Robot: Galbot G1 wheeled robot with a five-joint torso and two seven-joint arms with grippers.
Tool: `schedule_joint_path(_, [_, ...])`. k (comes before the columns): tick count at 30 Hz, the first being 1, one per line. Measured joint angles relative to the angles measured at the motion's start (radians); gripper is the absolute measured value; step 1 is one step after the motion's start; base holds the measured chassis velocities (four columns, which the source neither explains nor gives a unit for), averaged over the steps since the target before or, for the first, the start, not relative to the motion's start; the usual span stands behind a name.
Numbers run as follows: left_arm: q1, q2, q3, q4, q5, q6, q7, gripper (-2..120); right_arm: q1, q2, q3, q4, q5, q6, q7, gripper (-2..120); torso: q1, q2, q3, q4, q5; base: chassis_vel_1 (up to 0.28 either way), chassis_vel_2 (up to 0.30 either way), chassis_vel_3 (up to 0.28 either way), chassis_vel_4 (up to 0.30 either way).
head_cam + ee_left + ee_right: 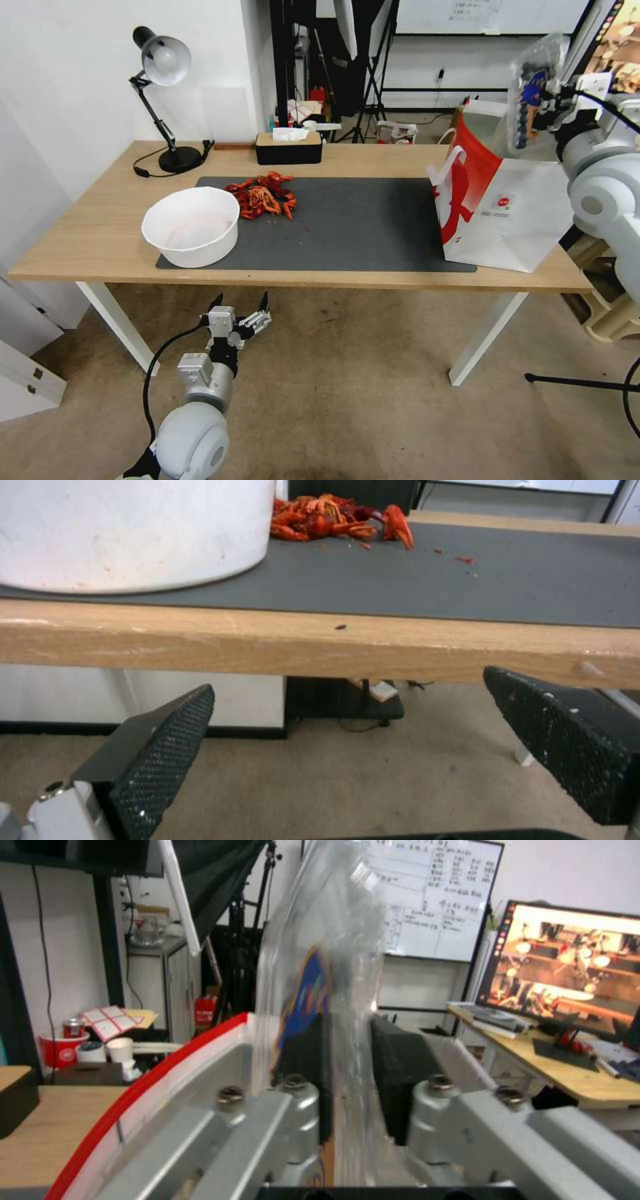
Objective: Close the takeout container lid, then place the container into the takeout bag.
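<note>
— Left gripper (239,319) first, since it sits nearest, at the lower left of the head view: where is it, and is it doing anything?

— It hangs below the table (100,233) edge, out in front of the white bowl (191,225), fingers spread wide with nothing between them. I'd call it parked.

— And the right gripper (543,100)?

— Upper right of the head view, raised high. Its pads (393,1080) are clamped on the takeout container (533,93), which it holds on edge, long axis roughly upright. Dark blue shows through the clear plastic. The lid (320,940) looks pressed shut against the base, though I can't make out a latch.

— Where is the takeout bag (500,207) from there?

— Directly beneath and slightly toward frame left of the container. It stands at the right end of the grey mat (360,220), mouth open upward, red side panel facing the middle of the table.

— So what does the drop hinge on?

— My judgement: the container has its lower end within the mouth, already turned narrow-side down, so it should go straight down. The near white handle (448,167) could catch it.

— Farther back?

— A tissue box (289,147) and a desk lamp (162,67), both well apart from the work.
</note>
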Motion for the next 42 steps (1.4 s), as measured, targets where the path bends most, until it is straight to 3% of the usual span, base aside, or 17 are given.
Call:
schedule_joint_path(11, [0.002,-0.005,-0.001,-0.008,0.001,0.002,-0.003,100,-0.021,0.002,0.009,0.019,0.006,0.015,-0.001,64,0.000,0.000,0.000,-0.0001,0.0001,0.000,0.000,0.000,0.000])
schedule_joint_path(15, [0.002,-0.005,-0.001,-0.009,0.001,0.002,0.002,100,-0.033,0.003,0.013,0.034,-0.002,0.041,-0.014,72,0.000,0.000,0.000,0.0000,0.0000,0.000,0.000,0.000,0.000])
schedule_joint_path(17, [0.002,-0.003,-0.003,-0.009,0.001,-0.008,0.013,100,-0.051,0.002,0.019,0.059,-0.010,0.102,-0.039,84,0.000,0.000,0.000,0.0000,0.0001,0.000,0.000,0.000,0.000])
schedule_joint_path(18, [0.002,-0.003,-0.003,-0.009,0.001,-0.008,0.013,100,-0.051,0.002,0.019,0.059,-0.010,0.102,-0.039,84,0.000,0.000,0.000,0.0000,0.0001,0.000,0.000,0.000,0.000])
schedule_joint_path(22, [0.002,-0.012,-0.006,-0.007,-0.001,-0.036,0.021,100,-0.118,-0.005,0.030,0.131,-0.014,0.254,-0.087,102,0.000,0.000,0.000,0.0000,-0.0001,0.000,0.000,0.000,0.000])
schedule_joint_path(27, [0.004,-0.018,-0.012,-0.005,0.008,-0.041,0.013,100,-0.201,-0.006,0.047,0.194,-0.039,0.315,-0.093,109,0.000,0.000,0.000,0.0001,-0.0001,0.000,0.000,0.000,0.000])
schedule_joint_path(31, [0.011,-0.020,-0.022,-0.005,0.031,-0.049,0.011,100,-0.350,0.013,0.100,0.264,-0.091,0.355,-0.092,114,0.000,0.000,0.000,-0.0001,0.0000,0.000,0.000,0.000,0.000])
schedule_joint_path(42, [0.038,-0.040,-0.030,-0.024,0.046,-0.060,-0.008,100,-0.753,0.162,0.217,0.405,-0.341,0.475,-0.098,109,0.000,0.000,0.000,-0.0002,-0.0003,0.000,0.000,0.000,0.000])
